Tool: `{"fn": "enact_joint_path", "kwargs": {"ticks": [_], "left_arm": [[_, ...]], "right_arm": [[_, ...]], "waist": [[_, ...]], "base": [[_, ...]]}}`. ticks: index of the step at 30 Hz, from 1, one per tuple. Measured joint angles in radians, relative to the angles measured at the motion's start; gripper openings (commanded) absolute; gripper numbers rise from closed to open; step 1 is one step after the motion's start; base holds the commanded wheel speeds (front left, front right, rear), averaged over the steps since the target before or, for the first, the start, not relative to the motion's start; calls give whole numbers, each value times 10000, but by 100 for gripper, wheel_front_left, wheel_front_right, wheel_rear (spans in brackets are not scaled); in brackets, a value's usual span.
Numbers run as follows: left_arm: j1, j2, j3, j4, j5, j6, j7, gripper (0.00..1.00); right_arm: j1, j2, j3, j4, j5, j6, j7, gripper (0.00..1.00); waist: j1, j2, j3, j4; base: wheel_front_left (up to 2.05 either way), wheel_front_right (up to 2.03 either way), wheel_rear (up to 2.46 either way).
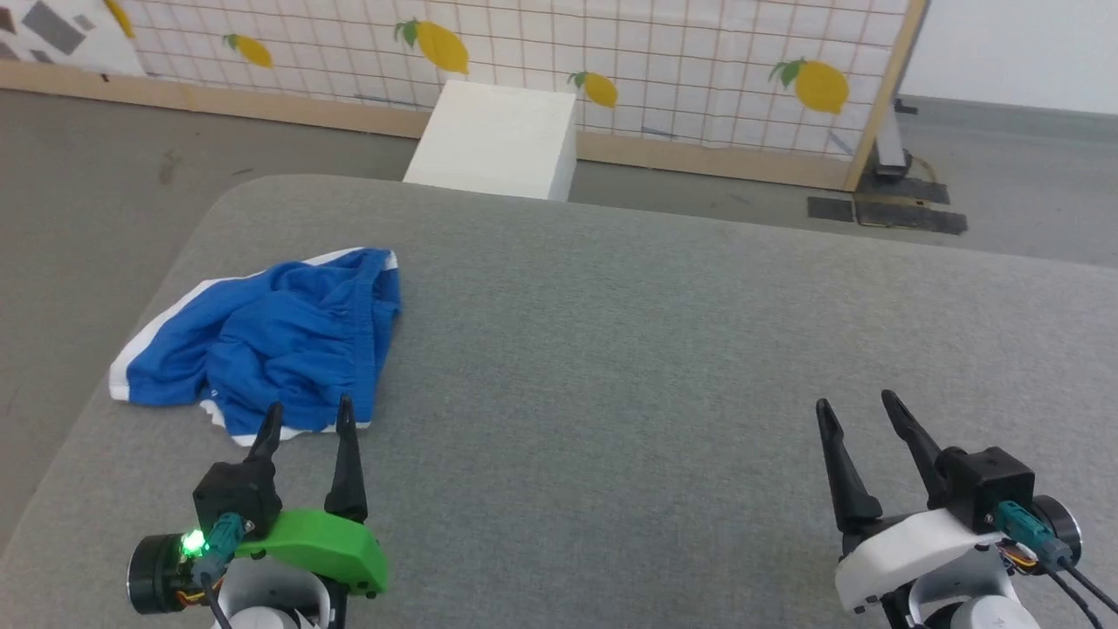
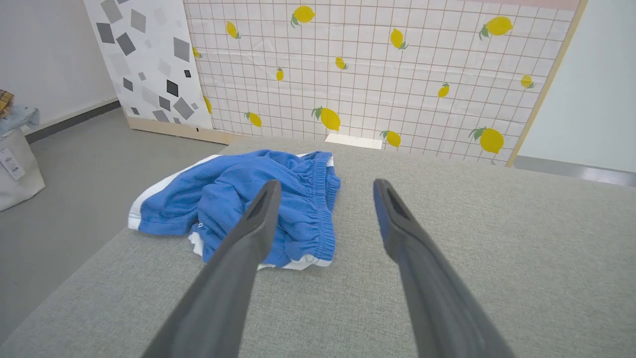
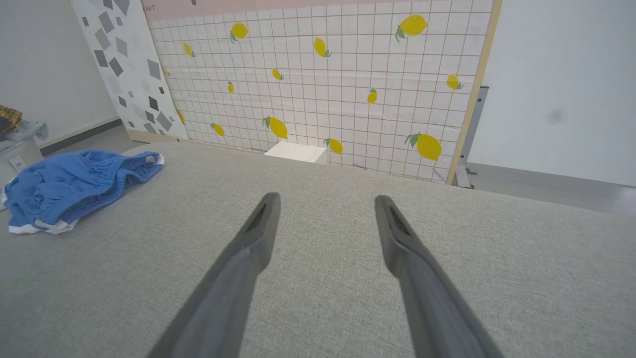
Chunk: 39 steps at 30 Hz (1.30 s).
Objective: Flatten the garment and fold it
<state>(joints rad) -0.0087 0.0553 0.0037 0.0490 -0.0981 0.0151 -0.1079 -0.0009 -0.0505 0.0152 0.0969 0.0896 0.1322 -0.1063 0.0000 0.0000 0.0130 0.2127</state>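
Shorts (image 1: 271,336) lay crumpled near the table's (image 1: 611,349) left edge, directly ahead of the left gripper (image 1: 310,404), fingertips at the near hem; contact unclear. Left jaws were wide open, holding nothing. Right gripper (image 1: 854,399) was also wide open, empty, well right of shorts.

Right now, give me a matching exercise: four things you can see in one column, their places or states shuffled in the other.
1 garment
2 left gripper
3 right gripper
4 white box

A beyond the grey surface, by the lemon panel
B open, above bare surface
C crumpled, on the surface's left
D open, fingertips by the garment's near edge

Pairs: 1-C, 2-D, 3-B, 4-A
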Motion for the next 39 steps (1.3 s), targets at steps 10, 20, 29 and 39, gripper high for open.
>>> {"fn": "enact_joint_path", "kwargs": {"ticks": [10,20,29,39], "left_arm": [[101,0,27,35,-165,69,-209,100],[166,0,-15,98,-366,128,-426,100],[235,0,-75,196,-527,203,-575,100],[284,0,-71,265,-635,259,-800,100]], "right_arm": [[14,0,104,174,84,0,-188,100],[16,2,221,414,113,0,-424,100],[17,2,316,594,261,0,-604,100],[17,2,397,802,278,0,-792,100]], "waist": [[0,0,28,674],[0,0,88,1342],[0,0,117,1867],[0,0,173,2355]], "base": [[0,0,0],[0,0,0],[0,0,0],[0,0,0]]}}
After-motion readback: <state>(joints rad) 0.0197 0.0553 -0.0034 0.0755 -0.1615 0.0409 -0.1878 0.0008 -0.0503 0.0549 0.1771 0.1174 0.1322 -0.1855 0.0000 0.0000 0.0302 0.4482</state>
